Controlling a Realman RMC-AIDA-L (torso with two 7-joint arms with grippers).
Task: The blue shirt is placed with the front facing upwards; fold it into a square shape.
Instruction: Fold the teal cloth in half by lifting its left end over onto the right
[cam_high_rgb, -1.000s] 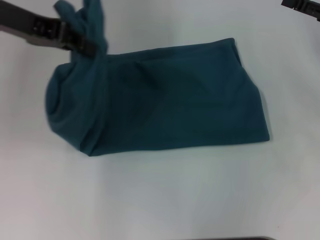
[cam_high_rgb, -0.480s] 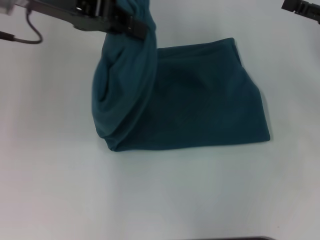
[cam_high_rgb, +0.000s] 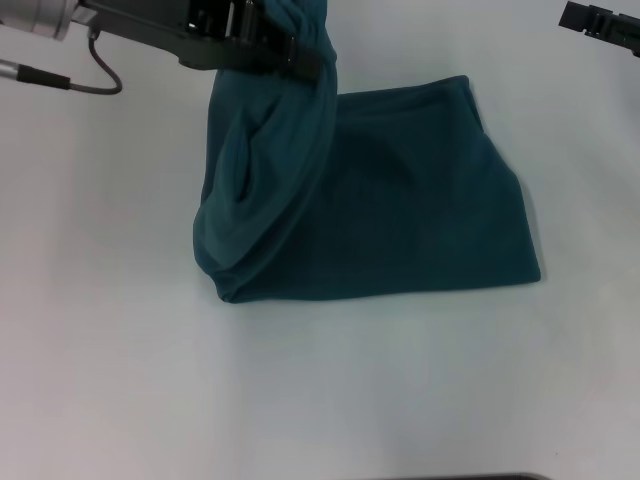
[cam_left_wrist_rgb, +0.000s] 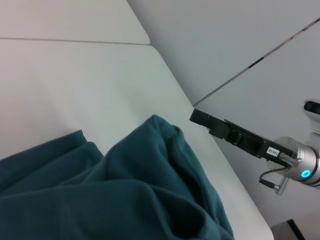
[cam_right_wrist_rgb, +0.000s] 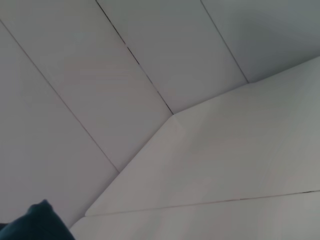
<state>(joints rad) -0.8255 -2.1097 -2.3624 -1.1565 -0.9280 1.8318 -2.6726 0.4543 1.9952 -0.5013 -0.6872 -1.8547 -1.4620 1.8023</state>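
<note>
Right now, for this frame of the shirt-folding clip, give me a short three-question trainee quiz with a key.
1. True or false: the left end effector is shut on the blue shirt.
2. Multiple choice: where is the right end effector? A) pressing down the shirt's near edge; B) at the far right, clear of the shirt; C) under the raised cloth.
3. Fill in: the part of the shirt not lifted lies flat on the white ____.

Key: 1 true; 2 B; 3 table.
</note>
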